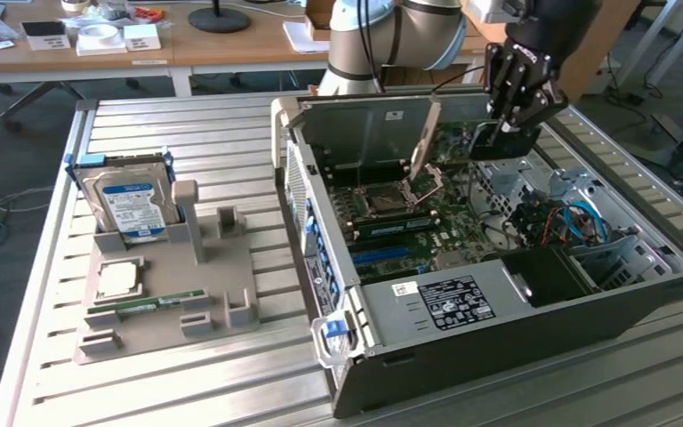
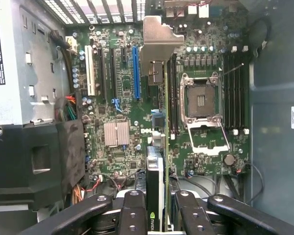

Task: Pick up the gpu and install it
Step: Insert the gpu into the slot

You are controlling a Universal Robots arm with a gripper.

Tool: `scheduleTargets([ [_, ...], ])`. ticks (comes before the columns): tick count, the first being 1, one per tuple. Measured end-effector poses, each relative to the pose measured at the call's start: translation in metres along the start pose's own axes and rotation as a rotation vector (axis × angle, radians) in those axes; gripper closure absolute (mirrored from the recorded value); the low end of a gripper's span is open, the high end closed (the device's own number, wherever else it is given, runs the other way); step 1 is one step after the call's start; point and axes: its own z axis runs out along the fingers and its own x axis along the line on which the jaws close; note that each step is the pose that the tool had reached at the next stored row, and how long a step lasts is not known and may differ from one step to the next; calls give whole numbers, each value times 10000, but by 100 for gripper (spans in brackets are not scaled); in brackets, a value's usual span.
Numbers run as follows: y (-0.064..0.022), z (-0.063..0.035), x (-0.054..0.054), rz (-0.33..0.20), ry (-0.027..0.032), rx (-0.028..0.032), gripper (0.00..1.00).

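Note:
My gripper (image 1: 510, 120) hangs over the open computer case (image 1: 484, 334), above the rear part of the motherboard (image 1: 437, 222). It is shut on the gpu (image 1: 498, 140), a dark card held upright below the fingers. In the wrist view the gpu (image 2: 155, 169) appears edge-on between the black fingers (image 2: 132, 210) of the gripper (image 2: 156, 208), its pale metal bracket (image 2: 159, 44) at the far end. The card floats above the board, beside the long blue slot (image 2: 136, 73) and apart from it. The CPU socket (image 2: 201, 100) lies on the card's other side.
A grey fixture (image 1: 217, 267) stands on the slatted table at the exterior view's left. It holds a hard drive with a blue label (image 1: 134, 200), a processor (image 1: 118, 277) and a green memory stick (image 1: 157, 304). Cables (image 1: 567, 222) and a black power supply (image 2: 39, 156) crowd the case.

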Motion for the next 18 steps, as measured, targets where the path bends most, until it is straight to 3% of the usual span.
scheduleTargets([
  [18,17,70,3,-2,-8,2,73],
])
